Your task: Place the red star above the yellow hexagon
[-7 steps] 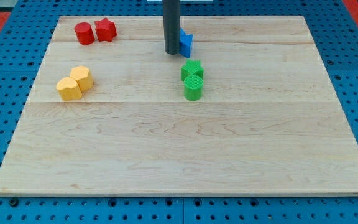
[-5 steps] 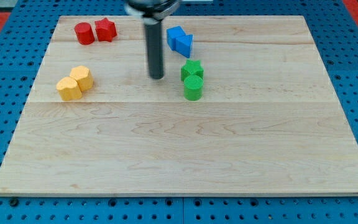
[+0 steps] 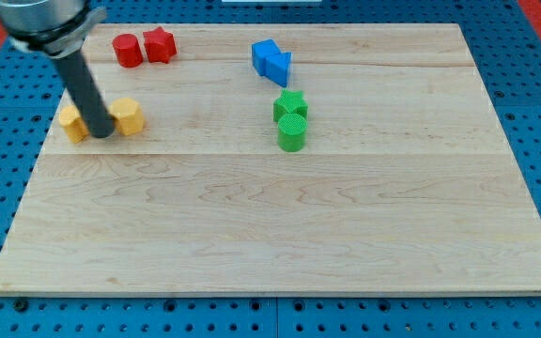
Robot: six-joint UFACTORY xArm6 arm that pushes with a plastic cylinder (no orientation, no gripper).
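- My tip point(image 3: 101, 134) is down on the wooden board point(image 3: 280, 235), at the left side, standing between two yellow blocks
- The rod carries no claw, so there is nothing spread, pressed together or pinching; it ends plainly at the tip
- One yellow block point(image 3: 72, 123) sits just left of the tip, partly hidden by the rod, so its shape cannot be told and contact cannot be confirmed
- The other yellow block point(image 3: 127, 116), hexagon-like in outline, sits just right of the tip; whether it touches the rod cannot be told
- The two yellow blocks are apart from each other, with the rod in the gap
- The red star point(image 3: 160, 44) lies near the far left corner of the board, farther away than the yellow pair and a little to its right, clear of the tip
- A red cylinder point(image 3: 127, 51) stands just beside the red star on its left, the two touching or nearly so
- A blue block pair point(image 3: 271, 60) lies at the far edge near the middle, well apart from the tip
- A green star point(image 3: 291, 104) sits nearer than the blue pair, with a green cylinder point(image 3: 291, 133) touching it on the near side
- The near half of the board holds no blocks
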